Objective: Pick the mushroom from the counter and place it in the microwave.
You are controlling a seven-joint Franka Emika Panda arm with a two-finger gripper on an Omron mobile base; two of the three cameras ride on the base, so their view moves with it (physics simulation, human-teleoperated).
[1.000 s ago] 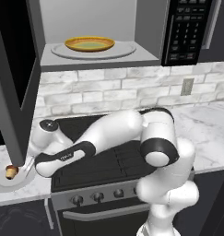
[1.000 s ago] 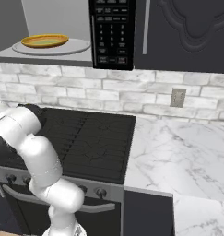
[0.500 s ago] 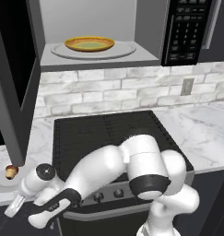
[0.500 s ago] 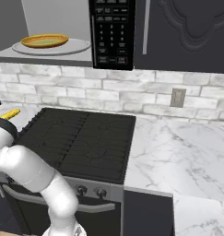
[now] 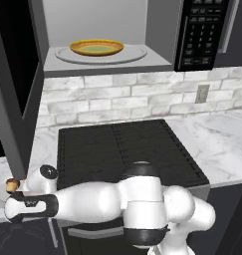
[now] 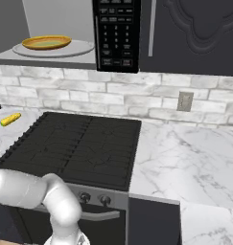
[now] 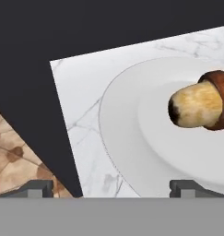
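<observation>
- Low at the left edge of the desk (image 5: 212,137): the end effector (image 7: 111,186), reached down beside the stove, fingertips (image 7: 37,188) set wide apart with nothing between them.
- Just ahead of those tips in the hand view: the mushroom (image 7: 203,106), lying on its side on a white plate (image 7: 132,138), pale stem pointing left, brown cap to its right, offset toward one tip rather than centred in the gap.
- Seen from the left base view: the mushroom (image 5: 12,185) as a small brown dot at the far left, right by the dark wrist of the white arm (image 5: 92,201), which stretches left across the front of the black stove top (image 5: 122,149).
- Under the plate in the hand view: white marble with grey veins, ending at a dark edge with brown patterned floor (image 7: 14,161) beyond.
- Overhead: the microwave (image 5: 107,60), door (image 5: 13,84) swung open to the left, black button panel (image 5: 199,32) on the right.
- Inside its light grey cavity: a yellow-orange plate (image 5: 96,48) resting on the round turntable (image 5: 137,54).
- From the right base view: a small yellow item (image 6: 10,119) on the marble left of the stove, too small to identify, and a wall outlet (image 6: 185,101) on the white brick backsplash (image 6: 137,100).
</observation>
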